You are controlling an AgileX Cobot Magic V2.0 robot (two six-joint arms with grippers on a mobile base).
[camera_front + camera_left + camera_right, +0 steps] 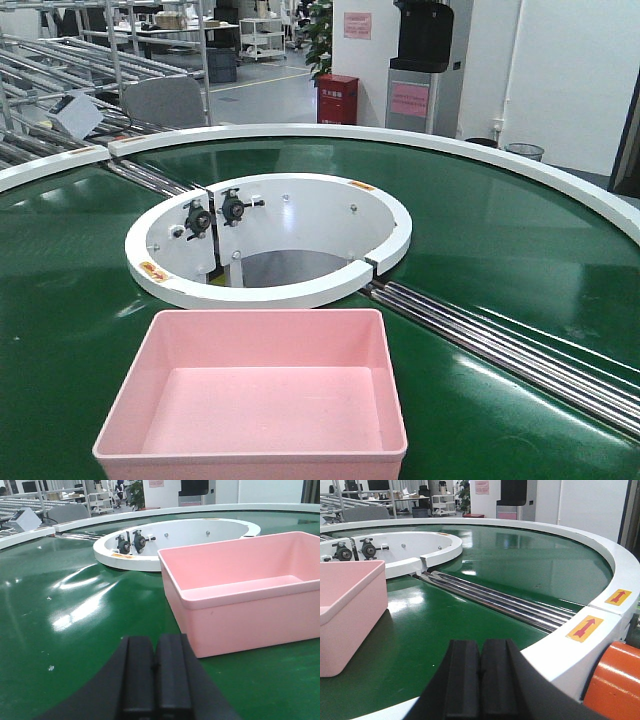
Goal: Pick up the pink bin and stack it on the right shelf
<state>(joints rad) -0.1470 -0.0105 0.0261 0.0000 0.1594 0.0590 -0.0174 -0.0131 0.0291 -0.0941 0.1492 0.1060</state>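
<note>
The pink bin is empty and sits on the green conveyor belt near the front edge. In the left wrist view the pink bin lies ahead and to the right of my left gripper, which is shut and empty, low over the belt. In the right wrist view the pink bin is at the left, apart from my right gripper, which is shut and empty above the belt's white outer rim. Neither gripper shows in the front view. The right shelf is out of view.
The green curved conveyor belt surrounds a white ring with black bearing mounts. Steel rollers cross the belt to the right of the bin. The white outer rim carries arrow stickers; an orange part sits below it.
</note>
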